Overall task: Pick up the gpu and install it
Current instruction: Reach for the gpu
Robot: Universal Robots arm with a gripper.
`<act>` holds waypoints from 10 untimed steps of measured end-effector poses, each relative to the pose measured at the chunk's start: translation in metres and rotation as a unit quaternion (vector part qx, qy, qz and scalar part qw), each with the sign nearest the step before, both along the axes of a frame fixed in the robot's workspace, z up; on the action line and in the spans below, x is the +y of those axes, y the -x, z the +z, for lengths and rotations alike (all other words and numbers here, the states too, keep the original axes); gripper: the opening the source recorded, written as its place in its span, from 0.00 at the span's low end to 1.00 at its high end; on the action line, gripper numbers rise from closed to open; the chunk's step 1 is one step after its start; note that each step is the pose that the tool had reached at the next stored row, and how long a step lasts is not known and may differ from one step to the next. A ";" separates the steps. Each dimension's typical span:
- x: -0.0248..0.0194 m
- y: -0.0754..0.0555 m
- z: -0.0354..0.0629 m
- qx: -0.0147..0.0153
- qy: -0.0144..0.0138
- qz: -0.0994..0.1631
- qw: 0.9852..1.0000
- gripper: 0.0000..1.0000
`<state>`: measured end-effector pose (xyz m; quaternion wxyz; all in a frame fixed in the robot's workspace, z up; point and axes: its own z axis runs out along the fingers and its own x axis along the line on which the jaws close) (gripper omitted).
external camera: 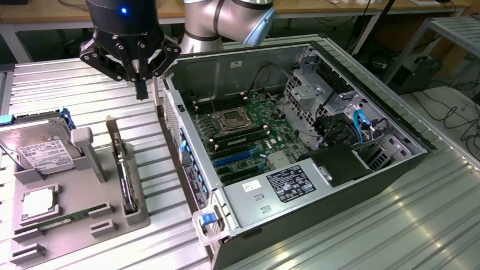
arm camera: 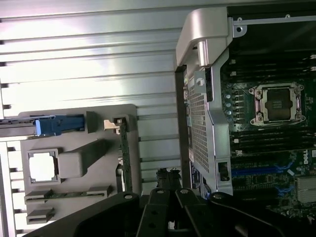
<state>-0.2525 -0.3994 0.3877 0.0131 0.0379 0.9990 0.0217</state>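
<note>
The table (external camera: 375, 230) is a wide surface of ribbed, silvery metal with long parallel grooves, and it shines where the light falls on it. Two things lie directly on it: on the exterior view's left a flat grey holder tray (external camera: 82, 197) with raised blocks and slots, and on the exterior view's right a big open computer case (external camera: 225, 70), laid on its side with the open side facing up. The tray and the case are just beside each other, with a narrow strip of bare table between them
</note>
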 end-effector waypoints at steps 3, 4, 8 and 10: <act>0.0000 0.001 -0.0001 0.000 0.000 0.000 1.000 0.11; 0.0000 0.002 -0.0001 0.000 0.000 0.000 1.000 0.11; 0.0000 0.004 -0.0003 0.000 0.000 0.000 1.000 0.11; 0.0000 0.005 -0.0004 0.000 0.000 0.000 1.000 0.11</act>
